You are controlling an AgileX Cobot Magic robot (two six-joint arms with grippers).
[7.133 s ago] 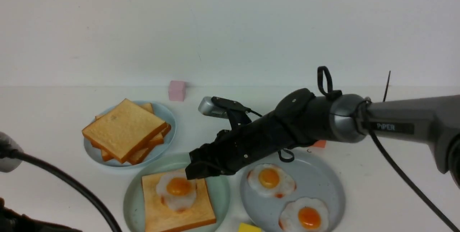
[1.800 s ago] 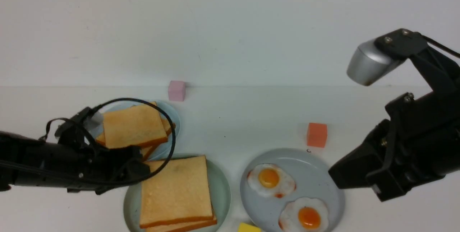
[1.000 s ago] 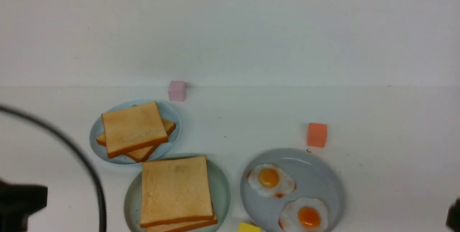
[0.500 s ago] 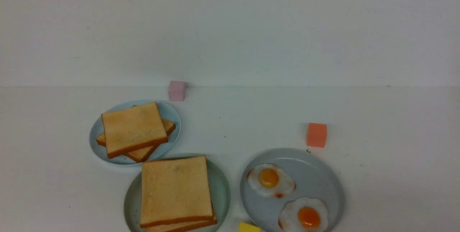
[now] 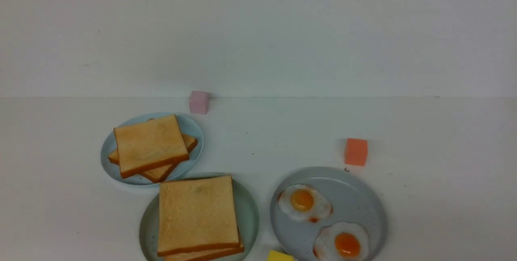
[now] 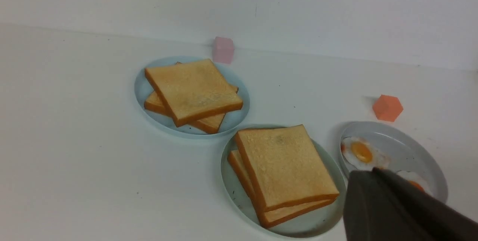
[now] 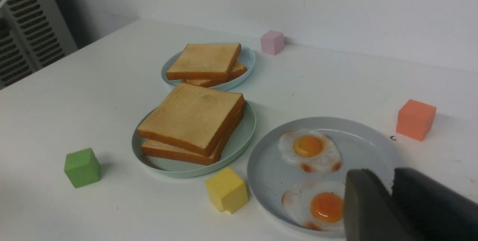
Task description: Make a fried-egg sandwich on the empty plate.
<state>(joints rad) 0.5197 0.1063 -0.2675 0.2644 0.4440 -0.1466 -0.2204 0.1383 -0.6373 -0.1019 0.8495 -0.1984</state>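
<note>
The fried-egg sandwich (image 5: 198, 214) lies on the pale mint-green plate (image 5: 251, 212) near the table's front edge. It shows as two stacked golden toast slices (image 7: 192, 116), and no egg shows between them. Neither gripper appears in the front view. In the left wrist view my left gripper (image 6: 373, 170) is shut on nothing, hanging over the near side between the sandwich plate and the egg plate. My right gripper (image 7: 390, 175) hangs over the egg plate's near right side. A narrow gap shows between its fingertips and nothing is in it.
A light-blue plate (image 5: 193, 131) behind the sandwich holds two toast slices (image 5: 149, 144). A grey-blue plate (image 5: 363, 196) on the right carries two fried eggs (image 5: 305, 202). Loose cubes lie around: pink (image 5: 198, 102), orange (image 5: 356, 152), yellow (image 5: 278, 256), green (image 7: 82, 167).
Both arms have drawn back out of the front view; earlier the left arm and its cable and a sliver of the right still showed at the edges. A second toast slice now covers the egg.
</note>
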